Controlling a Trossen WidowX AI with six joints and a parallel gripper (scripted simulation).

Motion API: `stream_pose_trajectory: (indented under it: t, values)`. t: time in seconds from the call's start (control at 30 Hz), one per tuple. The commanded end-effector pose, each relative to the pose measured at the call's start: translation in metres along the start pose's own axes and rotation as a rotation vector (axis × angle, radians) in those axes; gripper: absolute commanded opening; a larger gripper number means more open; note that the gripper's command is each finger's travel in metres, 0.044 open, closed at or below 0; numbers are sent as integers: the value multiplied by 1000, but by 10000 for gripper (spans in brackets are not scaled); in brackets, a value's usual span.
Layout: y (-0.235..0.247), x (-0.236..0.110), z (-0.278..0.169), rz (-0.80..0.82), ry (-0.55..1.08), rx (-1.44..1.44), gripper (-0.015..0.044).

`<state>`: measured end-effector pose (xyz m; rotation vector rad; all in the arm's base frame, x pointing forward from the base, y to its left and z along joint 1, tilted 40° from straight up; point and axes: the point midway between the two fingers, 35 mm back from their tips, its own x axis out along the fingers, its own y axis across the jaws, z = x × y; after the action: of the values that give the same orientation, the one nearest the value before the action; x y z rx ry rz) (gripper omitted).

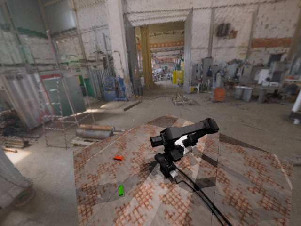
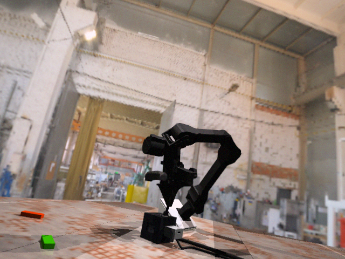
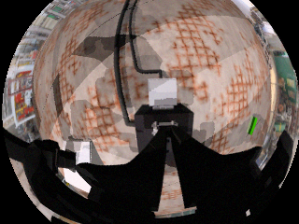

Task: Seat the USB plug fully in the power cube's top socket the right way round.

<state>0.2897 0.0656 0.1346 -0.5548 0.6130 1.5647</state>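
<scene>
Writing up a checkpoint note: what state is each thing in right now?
Gripper: shut on USB plug, pointing down at cube top.
Power cube: upright on table, grey plug in its side.
Orange block: lying flat, apart.
Green block: on table, untouched.
</scene>
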Motion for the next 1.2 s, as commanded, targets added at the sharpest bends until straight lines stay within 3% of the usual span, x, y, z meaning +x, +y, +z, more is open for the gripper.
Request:
stream_pose_trajectory:
  t: [0.0,1.1,1.17]
  values:
    - [1,3,1,5,-1,-1,0]
    - [1,3,1,5,-1,-1,0]
    - [0,1,0,-2,-1,0,53]
